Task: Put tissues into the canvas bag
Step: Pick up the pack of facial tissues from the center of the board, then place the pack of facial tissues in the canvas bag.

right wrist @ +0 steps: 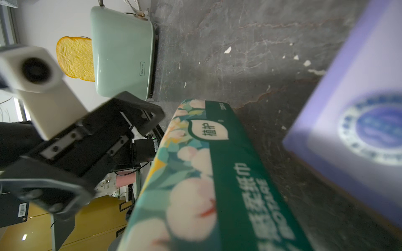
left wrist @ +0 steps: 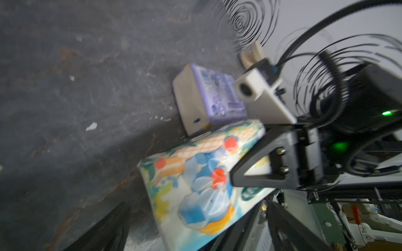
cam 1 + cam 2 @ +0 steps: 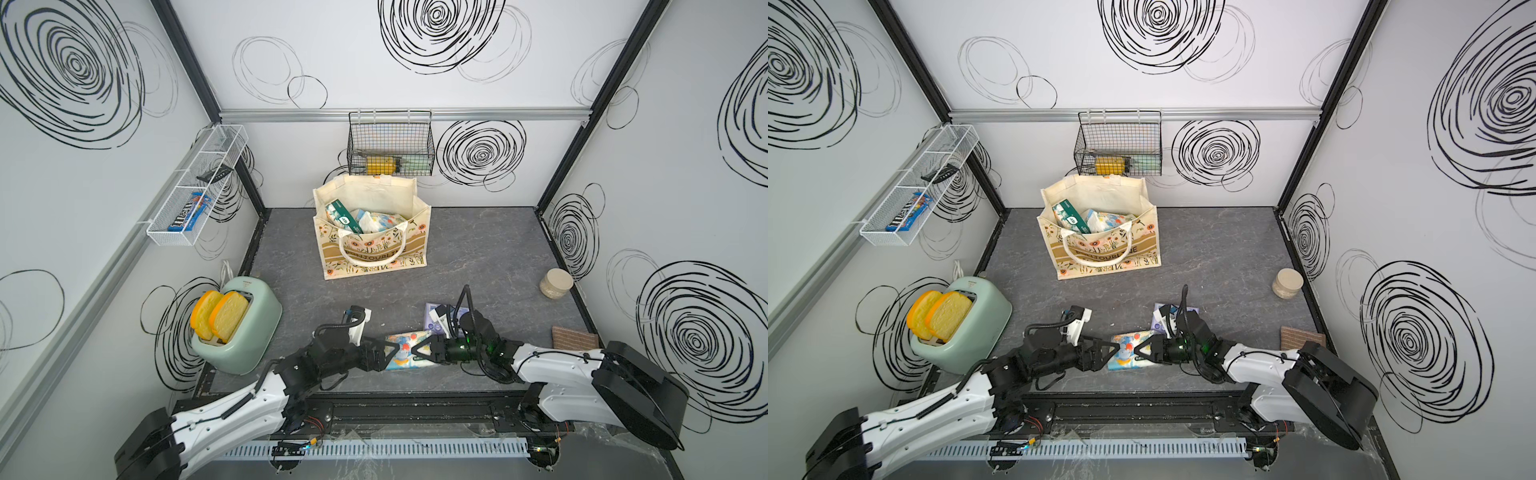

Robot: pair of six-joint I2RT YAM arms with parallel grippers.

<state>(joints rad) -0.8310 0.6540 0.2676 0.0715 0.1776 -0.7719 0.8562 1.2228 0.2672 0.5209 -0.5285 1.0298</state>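
The white-and-blue cartoon-elephant tissue pack point(image 3: 405, 353) sits crosswise, low over the front of the dark grey stone-look table point(image 3: 478, 257). It is well apart from the cream floral canvas bag point(image 3: 374, 249), which has other packs point(image 3: 376, 220) inside. We see the right gripper point(image 3: 417, 353) clamped on one end, its fingers point(image 2: 261, 183) pressing the top face. At the other end the left gripper point(image 3: 384, 355) has its fingers point(image 1: 134, 104) spread wide, gripping nothing. A purple tissue pack point(image 3: 430, 316) lies just behind.

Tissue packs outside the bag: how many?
2: soft cartoon-print plastic pack at the front; purple plastic pack just beyond it, partly covered by the right arm.
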